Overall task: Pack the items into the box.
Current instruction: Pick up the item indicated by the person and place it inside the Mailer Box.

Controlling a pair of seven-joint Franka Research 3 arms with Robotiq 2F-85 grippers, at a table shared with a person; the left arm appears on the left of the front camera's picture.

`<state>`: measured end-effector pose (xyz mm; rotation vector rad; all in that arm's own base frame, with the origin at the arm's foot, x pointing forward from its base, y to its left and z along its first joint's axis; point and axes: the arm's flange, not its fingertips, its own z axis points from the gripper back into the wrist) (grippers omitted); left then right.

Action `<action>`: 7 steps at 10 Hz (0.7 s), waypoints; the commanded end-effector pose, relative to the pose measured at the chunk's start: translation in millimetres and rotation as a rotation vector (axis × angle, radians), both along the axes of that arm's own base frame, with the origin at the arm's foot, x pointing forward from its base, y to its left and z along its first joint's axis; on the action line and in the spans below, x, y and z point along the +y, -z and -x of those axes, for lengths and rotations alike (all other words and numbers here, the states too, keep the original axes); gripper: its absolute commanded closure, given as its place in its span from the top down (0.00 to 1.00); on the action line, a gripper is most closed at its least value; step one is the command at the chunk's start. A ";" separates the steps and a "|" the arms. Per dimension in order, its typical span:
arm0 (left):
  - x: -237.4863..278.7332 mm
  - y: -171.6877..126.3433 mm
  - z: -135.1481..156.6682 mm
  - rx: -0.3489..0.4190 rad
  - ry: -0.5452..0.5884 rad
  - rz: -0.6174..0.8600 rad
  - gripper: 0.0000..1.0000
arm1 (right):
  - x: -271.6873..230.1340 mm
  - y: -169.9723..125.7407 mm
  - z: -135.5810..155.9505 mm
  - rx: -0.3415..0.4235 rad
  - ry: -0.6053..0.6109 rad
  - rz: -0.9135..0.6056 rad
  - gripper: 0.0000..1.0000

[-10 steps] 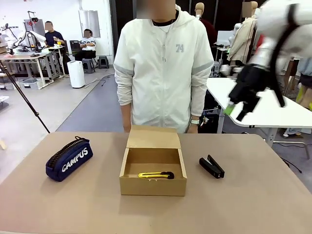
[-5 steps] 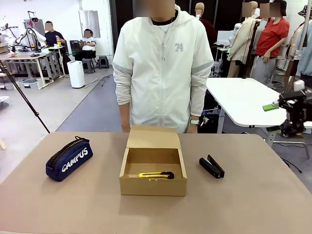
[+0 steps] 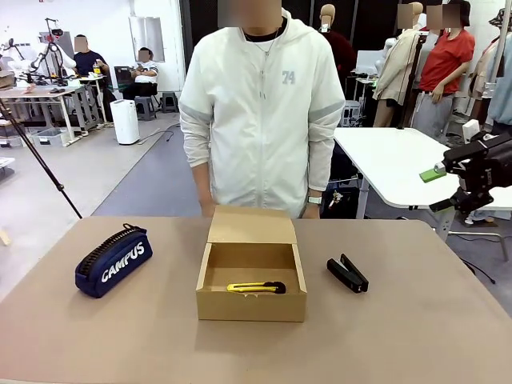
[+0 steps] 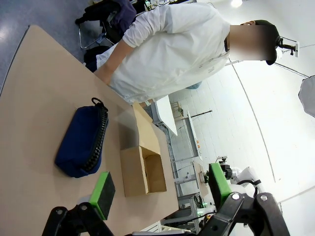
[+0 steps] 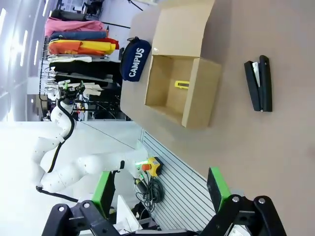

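Sitting open at the middle of the table [image 3: 416, 336], the box [image 3: 251, 306] has its lid flap [image 3: 251, 226] folded back toward the person [image 3: 260, 104] who stands at the far side. The yellow stick [image 3: 250, 286], black at one end, lies inside on the box floor, near the middle. The navy pouch [image 3: 114, 261] rests on the table well to the box's left, its white CAMPUS lettering facing the front camera. The black stapler [image 3: 347, 274] lies on the table near the box's right side, not touching it.

The right gripper [image 5: 160, 191] hangs high past the table's right edge, well apart from the stapler. Its green-padded fingers are spread wide with nothing between them. The left gripper [image 4: 161, 189] is also off the table, fingers wide apart and empty; its wrist view looks past them at the pouch and the box.
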<state>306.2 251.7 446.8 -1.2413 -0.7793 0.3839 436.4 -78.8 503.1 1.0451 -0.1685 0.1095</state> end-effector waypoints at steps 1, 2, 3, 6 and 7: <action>-0.9 -3.6 -0.2 -0.014 -0.006 0.013 1.00 | -4.4 -1.4 0.2 0.017 -0.003 0.000 1.00; -0.9 -3.6 -0.2 -0.014 -0.006 0.013 1.00 | -4.4 -1.4 0.2 0.017 -0.003 0.000 1.00; -0.9 -3.6 -0.2 -0.014 -0.006 0.013 1.00 | -4.4 -1.4 0.2 0.017 -0.003 0.000 1.00; -0.9 -3.6 -0.2 -0.014 -0.006 0.013 1.00 | -4.4 -1.4 0.2 0.017 -0.003 0.000 1.00; -0.9 -3.6 -0.2 -0.014 -0.006 0.013 1.00 | -4.4 -1.4 0.2 0.017 -0.003 0.000 1.00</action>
